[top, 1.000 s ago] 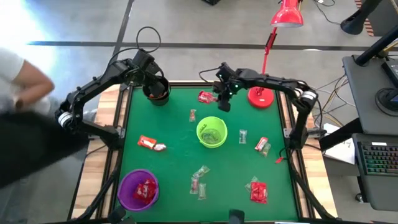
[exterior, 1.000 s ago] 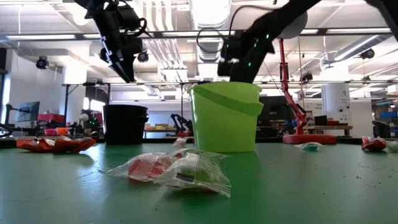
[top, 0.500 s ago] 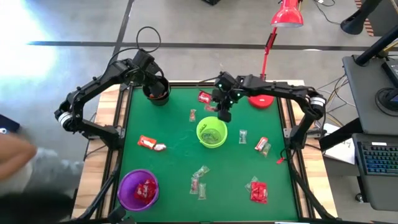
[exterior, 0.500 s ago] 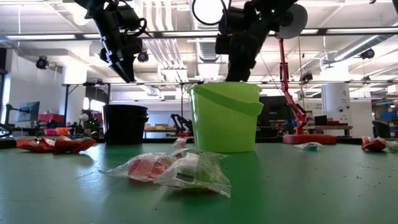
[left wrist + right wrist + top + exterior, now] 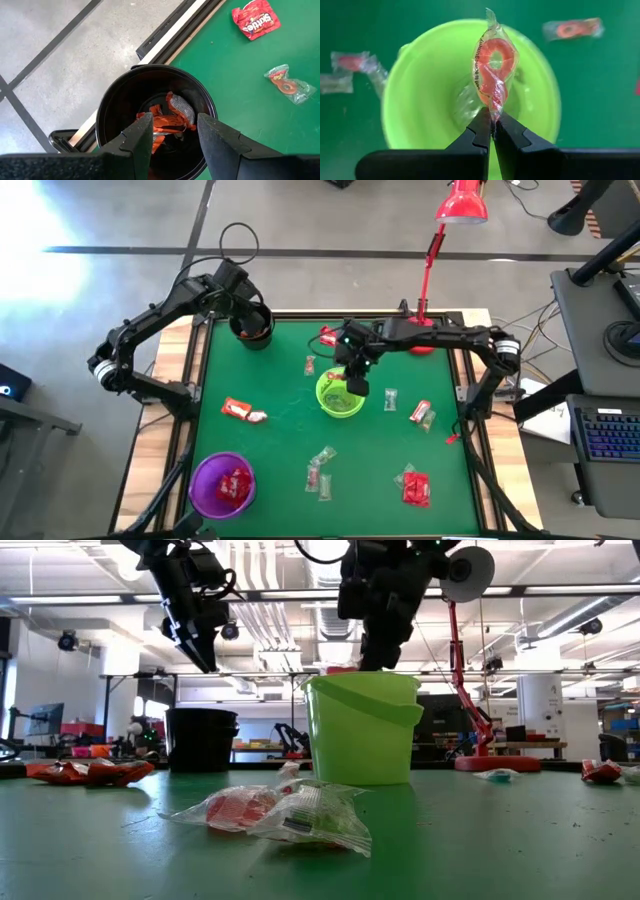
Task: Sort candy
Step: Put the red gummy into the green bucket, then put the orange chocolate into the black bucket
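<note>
Clear-wrapped gummy ring [image 5: 493,70] pinched in right claw [image 5: 491,131], directly above green cup [image 5: 420,90] at frame centre of high view. Left claw [image 5: 173,134] released, empty, over black cup [image 5: 112,107] upper left. Other candy [image 5: 415,485] scattered across green worktop [image 5: 280,450]; some inside purple cup [image 5: 205,475] lower left.

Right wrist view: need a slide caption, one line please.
Right gripper, jaws shut on a clear-wrapped red gummy ring, hangs over the lime-green plastic cup.

Bright even overhead lighting, glare on the floor [image 5: 60,270] at left, soft shadows, right wrist background blurred
</note>
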